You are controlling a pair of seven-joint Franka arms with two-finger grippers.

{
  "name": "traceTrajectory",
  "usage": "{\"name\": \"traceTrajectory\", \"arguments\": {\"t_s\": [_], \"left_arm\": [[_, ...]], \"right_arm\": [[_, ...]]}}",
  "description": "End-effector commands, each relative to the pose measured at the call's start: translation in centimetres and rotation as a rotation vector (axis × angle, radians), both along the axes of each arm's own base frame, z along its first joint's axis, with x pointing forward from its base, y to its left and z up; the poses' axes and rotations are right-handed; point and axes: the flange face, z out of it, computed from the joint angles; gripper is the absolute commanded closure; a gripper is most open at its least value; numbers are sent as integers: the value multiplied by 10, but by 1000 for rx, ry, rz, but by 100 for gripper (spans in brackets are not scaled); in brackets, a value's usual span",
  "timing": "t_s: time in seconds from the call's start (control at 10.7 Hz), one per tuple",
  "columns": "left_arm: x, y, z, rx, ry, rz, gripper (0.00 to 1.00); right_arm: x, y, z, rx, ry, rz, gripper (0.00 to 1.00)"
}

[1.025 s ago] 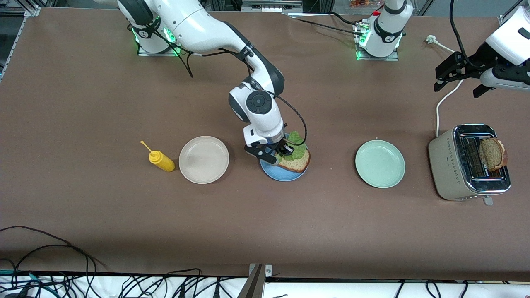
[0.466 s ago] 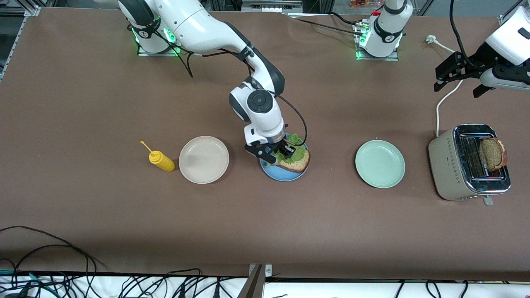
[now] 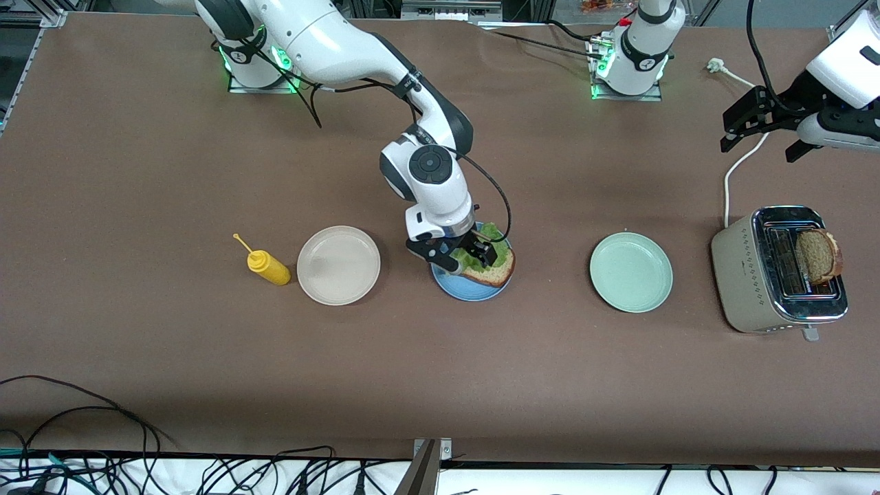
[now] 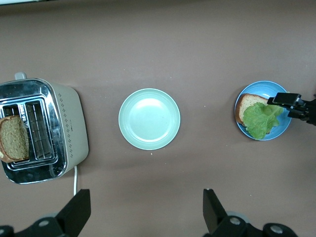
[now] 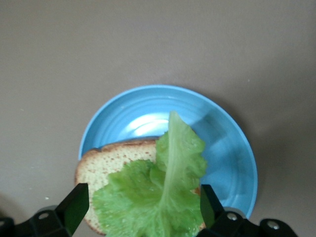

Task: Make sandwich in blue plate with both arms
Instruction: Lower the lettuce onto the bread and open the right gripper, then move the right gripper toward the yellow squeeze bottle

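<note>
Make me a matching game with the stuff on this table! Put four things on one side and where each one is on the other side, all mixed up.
Things:
1. lettuce leaf
2. second bread slice
3. mustard bottle
4. right gripper

Places:
A. standing in the toaster slot
B. beside the beige plate, toward the right arm's end of the table
C. open, over the blue plate
D. lying on the bread slice in the blue plate

Pairs: 1-D, 2-A, 3-B, 4-C
</note>
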Motion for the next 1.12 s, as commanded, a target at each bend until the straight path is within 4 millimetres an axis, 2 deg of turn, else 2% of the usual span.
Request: {"name": "traceTrajectory", "arguments": {"t_s": [0.0,0.09,0.28,0.47,0.56,0.84,1.02], "left_arm": [[-4,0,4,-13,5,3,0],[-4,1,4,-13,6,6,0],[-4,1,3,-13,8,4,0],[-4,1,4,-13,6,6,0],[-4,1,3,-13,8,4,0],[-5,1,4,-13,6,6,0],[-4,1,4,-15,6,6,0]], "right_arm": [[10,-19,40,-82,3,56,0],[16,-30,56,-105,12,116,0],[36,-70,82,-166,47,277,0],[64,-126,107,-210,79,410,0],[78,-163,123,-223,105,483,0],[107,-258,171,-224,130,663,0],[118,-308,196,-167,101,798,0]]}}
